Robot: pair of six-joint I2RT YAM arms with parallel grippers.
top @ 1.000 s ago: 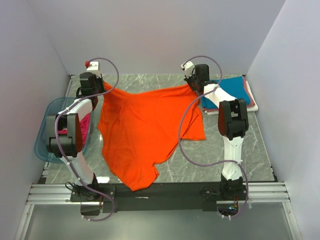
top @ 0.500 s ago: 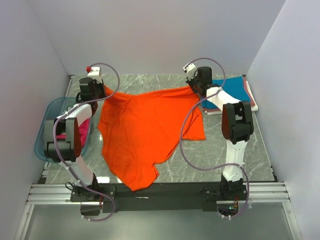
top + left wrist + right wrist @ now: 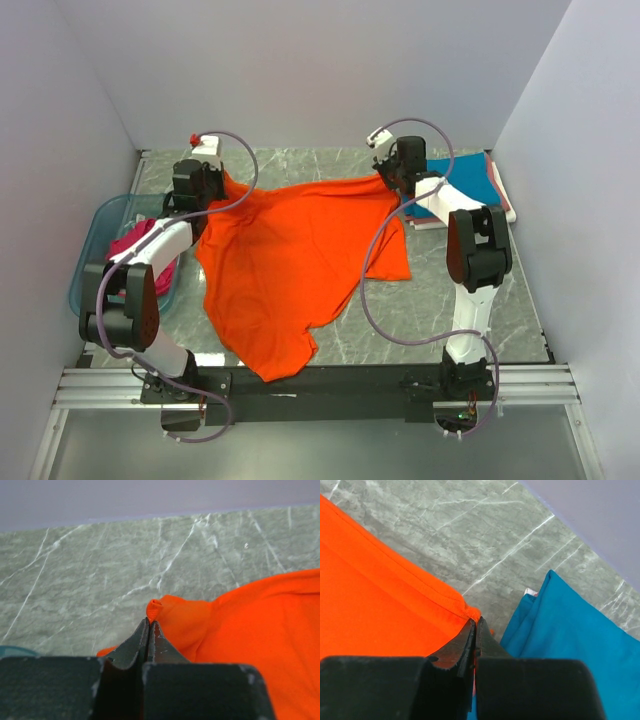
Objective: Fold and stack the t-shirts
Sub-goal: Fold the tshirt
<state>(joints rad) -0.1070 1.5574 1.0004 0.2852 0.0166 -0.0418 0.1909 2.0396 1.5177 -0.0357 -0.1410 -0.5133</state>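
A bright orange t-shirt point(image 3: 290, 260) hangs spread between both arms, its lower part draping over the table's front edge. My left gripper point(image 3: 222, 180) is shut on the shirt's far left corner point(image 3: 155, 605). My right gripper point(image 3: 385, 175) is shut on the far right hem corner point(image 3: 470, 612). Both corners are held near the back of the table. A folded teal blue t-shirt point(image 3: 460, 190) lies at the back right, on top of folded pink and white ones; it also shows in the right wrist view point(image 3: 570, 630). A magenta t-shirt point(image 3: 135, 245) lies in the tub.
A translucent blue plastic tub point(image 3: 90, 270) stands at the left edge beside my left arm. Grey marble tabletop point(image 3: 450, 290) shows to the right of the orange shirt. White walls close in the back and both sides.
My left gripper has moved right and a little toward the front with its corner of the orange shirt, and the left arm has swung off the tub. The right gripper has barely moved.
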